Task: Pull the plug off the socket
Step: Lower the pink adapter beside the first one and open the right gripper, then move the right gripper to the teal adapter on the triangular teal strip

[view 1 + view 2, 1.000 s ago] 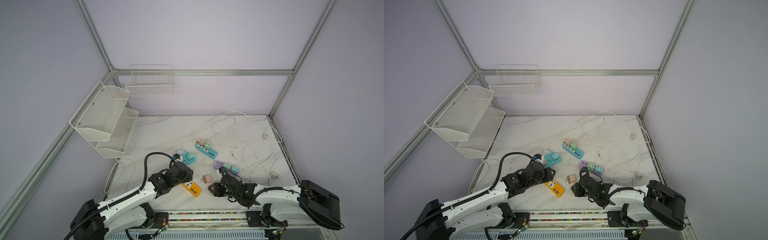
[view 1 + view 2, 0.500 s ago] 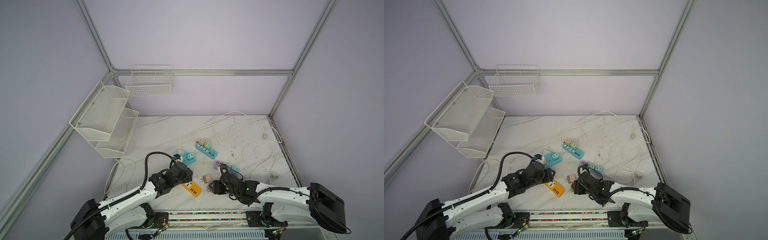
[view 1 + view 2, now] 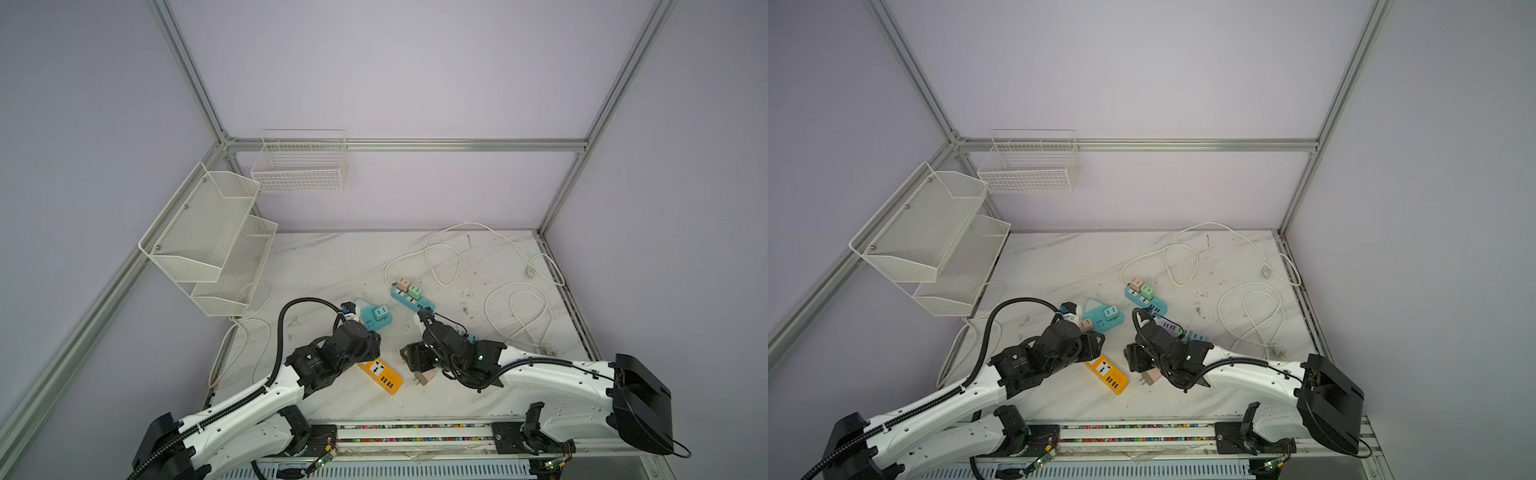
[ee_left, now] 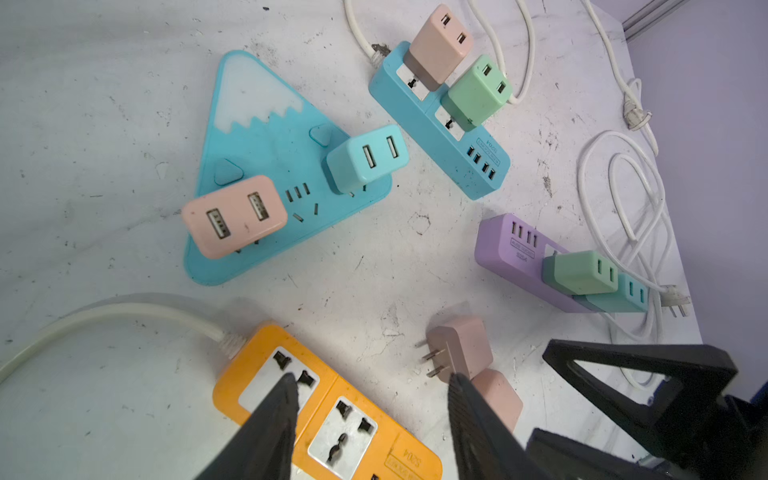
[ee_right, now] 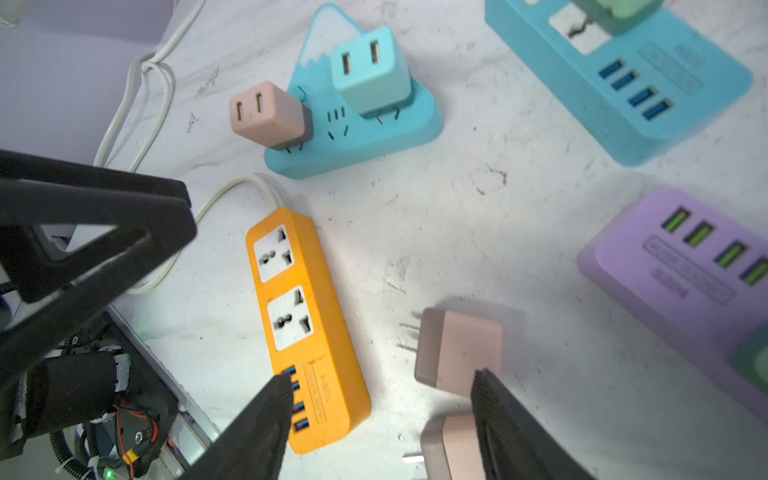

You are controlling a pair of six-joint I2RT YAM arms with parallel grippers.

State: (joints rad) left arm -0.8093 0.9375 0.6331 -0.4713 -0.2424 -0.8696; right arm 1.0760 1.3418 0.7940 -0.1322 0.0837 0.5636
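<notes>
My left gripper (image 4: 372,380) and right gripper (image 5: 381,379) both hang spread, pinching nothing, while the pink plug (image 5: 457,349) lies loose on the table (image 3: 332,266), just right of the orange socket strip (image 5: 299,316), seemingly with a 2nd pink plug (image 5: 440,449) beside it

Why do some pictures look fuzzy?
Right wrist view: a loose plug and purple strip are smeared, probably motion; left wrist view: the triangular socket is crisp, the near cord soft; both top views: sharp, evenly lit, frame bars splayed by a wide lens.
</notes>
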